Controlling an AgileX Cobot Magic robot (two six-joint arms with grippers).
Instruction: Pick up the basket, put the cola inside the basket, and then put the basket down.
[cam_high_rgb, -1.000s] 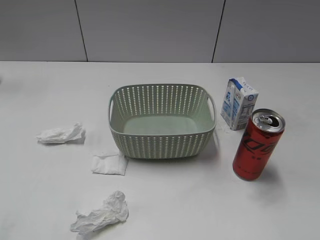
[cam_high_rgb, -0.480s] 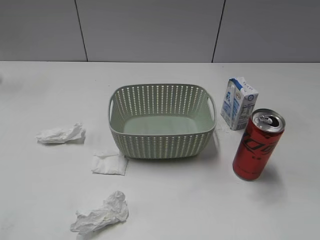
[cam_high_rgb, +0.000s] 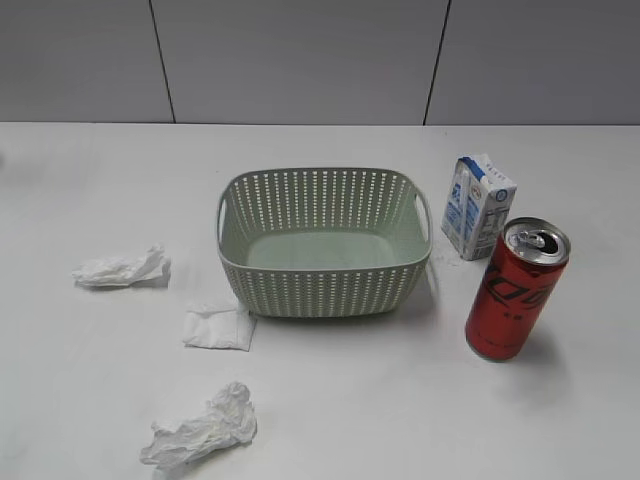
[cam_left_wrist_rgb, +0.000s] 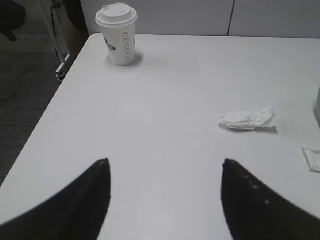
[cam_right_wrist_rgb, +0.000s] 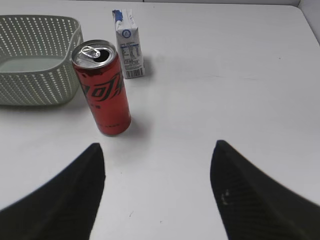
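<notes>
Exterior view, near to far: crumpled tissue (cam_high_rgb: 200, 427) at the front left, flat folded tissue (cam_high_rgb: 218, 327) just beside the basket's front-left corner, third crumpled tissue (cam_high_rgb: 122, 268) further left. Cola (cam_high_rgb: 516, 289) upright on the table (cam_high_rgb: 340, 400), right of the basket (cam_high_rgb: 323, 240) and apart from it, tab top open. Basket sits mid-table, upright, nothing inside. Milk carton (cam_high_rgb: 478, 206) behind the cola, near the basket's right handle. No arm or gripper shows in this view.

Left wrist view: left gripper (cam_left_wrist_rgb: 165, 195) fingers spread wide apart, nothing between them, hovering over bare table. Ahead to the right a crumpled tissue (cam_left_wrist_rgb: 248, 119); a sliver of the flat tissue (cam_left_wrist_rgb: 312, 156) at the right edge. Far back near the table's left corner, a lidded white paper cup (cam_left_wrist_rgb: 118, 34), seen only in this view.

Right wrist view: right gripper (cam_right_wrist_rgb: 157, 192) fingers also wide apart, empty. Cola (cam_right_wrist_rgb: 102, 87) ahead and left of the gap, basket corner (cam_right_wrist_rgb: 40, 60) beyond on the left, milk carton (cam_right_wrist_rgb: 128, 44) just behind the cola. Tissues and cup not seen here.
</notes>
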